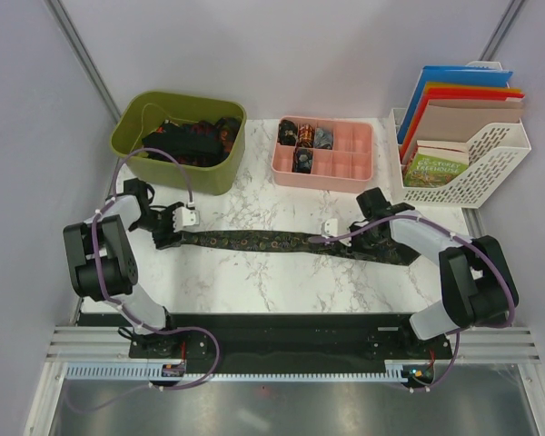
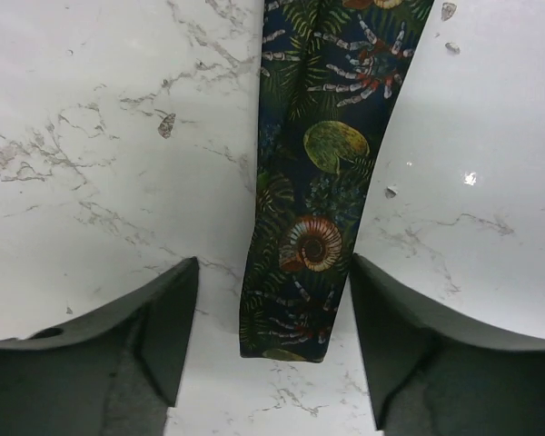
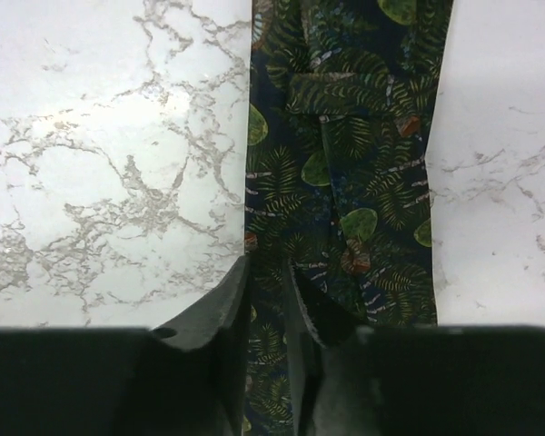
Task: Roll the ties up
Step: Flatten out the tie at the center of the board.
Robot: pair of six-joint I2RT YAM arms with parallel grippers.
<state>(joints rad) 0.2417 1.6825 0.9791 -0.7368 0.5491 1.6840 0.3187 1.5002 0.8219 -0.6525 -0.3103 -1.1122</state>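
On the far left of the marble counter [image 1: 254,282] stands a green bin [image 1: 163,174] with dark ties heaped in it. In front of it the left hand [image 2: 272,263] hovers spread wide, its fingers either side of the narrow end of one patterned tie [image 1: 272,243]. The tie lies flat across the counter, running left to right. Behind its middle a pink tray [image 1: 354,153] holds small rolled ties [image 1: 304,136]. The right hand [image 3: 265,268] sits over the tie's wide end with its fingers nearly together; I cannot tell whether they nip the cloth. A white file rack [image 1: 490,173] stands far right.
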